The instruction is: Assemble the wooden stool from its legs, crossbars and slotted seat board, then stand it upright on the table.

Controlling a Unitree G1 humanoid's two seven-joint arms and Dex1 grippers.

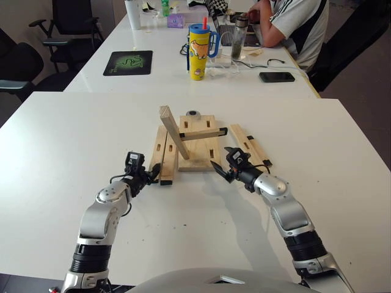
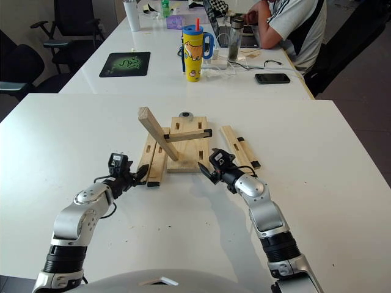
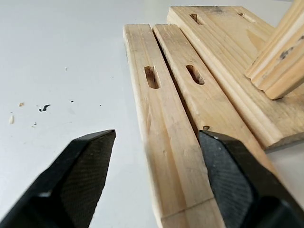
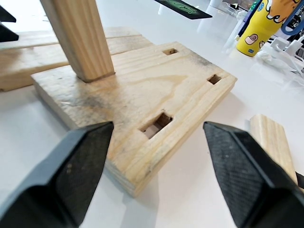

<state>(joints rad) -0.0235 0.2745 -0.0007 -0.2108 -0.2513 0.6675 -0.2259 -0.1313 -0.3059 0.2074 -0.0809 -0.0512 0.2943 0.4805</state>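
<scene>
White table (image 1: pixel 61 152) | left hand (image 3: pixel 156 138) apart at slotted legs (image 3: pixel 166 107) | right hand (image 4: pixel 159 127) apart at seat board (image 4: pixel 142 88)

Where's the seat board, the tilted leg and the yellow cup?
seat board (image 4: pixel 156 90), right wrist view, on its flat top face.
tilted leg (image 1: pixel 175 133), left eye view, middle of its length.
yellow cup (image 1: pixel 198 61), left eye view, upright on the table.

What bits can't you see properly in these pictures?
Leaning leg: right wrist view's edge cuts its top; its foot covers any slot beneath.
Dark round thing behind the seat board: too small in the eye views.
Inner flat leg's near end: left wrist view, behind the left gripper's finger.
</scene>
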